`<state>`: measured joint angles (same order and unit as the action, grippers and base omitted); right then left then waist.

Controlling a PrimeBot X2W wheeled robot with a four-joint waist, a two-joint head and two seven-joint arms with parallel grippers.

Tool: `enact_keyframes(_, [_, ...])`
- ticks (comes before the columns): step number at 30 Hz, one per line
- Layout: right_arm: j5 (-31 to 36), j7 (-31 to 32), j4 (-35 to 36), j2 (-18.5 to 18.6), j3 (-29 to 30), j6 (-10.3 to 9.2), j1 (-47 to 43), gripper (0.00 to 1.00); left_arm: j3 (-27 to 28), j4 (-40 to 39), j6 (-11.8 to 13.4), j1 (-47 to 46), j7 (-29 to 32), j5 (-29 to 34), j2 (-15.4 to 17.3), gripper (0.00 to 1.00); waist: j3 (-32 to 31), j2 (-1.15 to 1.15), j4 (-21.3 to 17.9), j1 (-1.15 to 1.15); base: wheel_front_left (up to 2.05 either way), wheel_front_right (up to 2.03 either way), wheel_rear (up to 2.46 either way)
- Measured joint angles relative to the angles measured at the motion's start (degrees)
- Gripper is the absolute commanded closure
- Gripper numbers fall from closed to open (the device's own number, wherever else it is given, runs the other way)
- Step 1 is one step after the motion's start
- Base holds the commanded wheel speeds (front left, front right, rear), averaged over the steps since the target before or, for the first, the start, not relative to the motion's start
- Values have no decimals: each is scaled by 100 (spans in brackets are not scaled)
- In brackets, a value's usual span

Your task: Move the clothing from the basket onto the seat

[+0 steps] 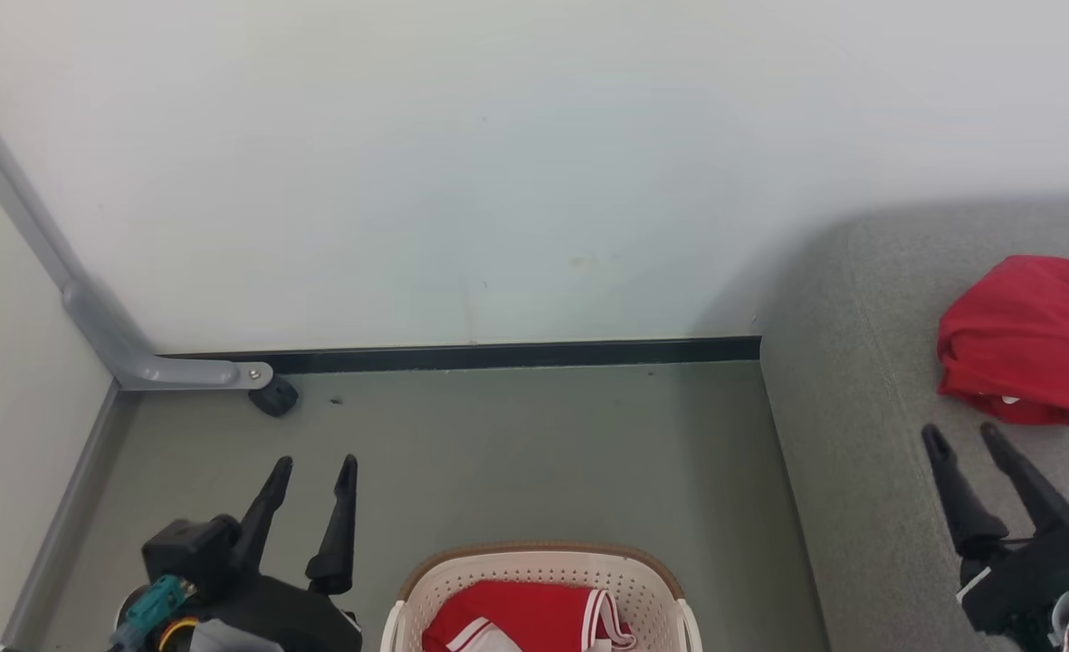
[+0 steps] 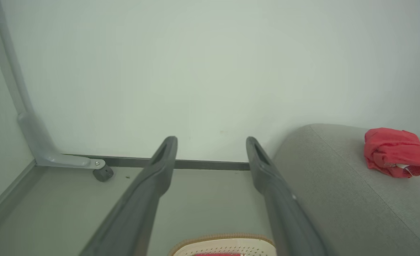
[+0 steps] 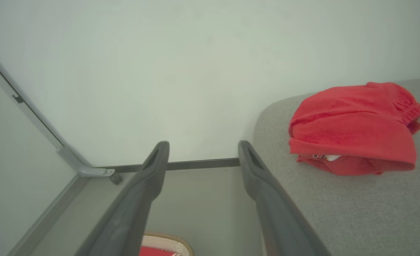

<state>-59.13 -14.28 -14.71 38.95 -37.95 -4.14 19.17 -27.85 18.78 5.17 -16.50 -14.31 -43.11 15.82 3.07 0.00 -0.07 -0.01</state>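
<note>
Red fabric garment (image 1: 1032, 340) lies on grey upholstered sofa (image 1: 851, 471); a white-striped one (image 1: 516, 616), seemingly folded, fills cream perforated basket (image 1: 543, 569). Left gripper (image 1: 317, 462) and right gripper (image 1: 959, 430) gape empty.

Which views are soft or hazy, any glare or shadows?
Head view: crisp, evenly lit, no glare; soft shadow on the wall beside the sofa. Left wrist view: hazy, low contrast. Right wrist view: slightly hazy, yet the red garment shows its weave.

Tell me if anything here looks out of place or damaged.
Nothing is spilled or broken. The red garment lies bunched in a heap on the sofa, while the striped garment sits folded in the basket.
</note>
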Motion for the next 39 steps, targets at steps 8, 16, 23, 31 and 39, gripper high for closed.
enact_keyframes(8, [441,0,275,-322,296,-49,-438,0,549,-213,125,424,0,135,-111,0,-48,1,50,1,0,0,0])
enact_keyframes(16, [961,-1,525,-811,711,-147,-756,0,835,-336,146,681,0,543,-313,0,-70,1,71,1,0,0,0])
enact_keyframes(23, [1484,-1,600,-1006,893,-160,-864,0,946,-453,159,775,0,922,-341,0,-84,1,70,1,0,0,0])
enact_keyframes(31, [1900,-1,622,-1141,1156,-166,-938,0,1080,-492,188,892,0,1180,-504,0,-136,0,51,1,0,0,0])
enact_keyframes(39, [2134,-1,632,-1285,1380,-143,-1132,0,1196,-532,188,911,0,1293,-545,0,-159,0,36,1,0,0,0])
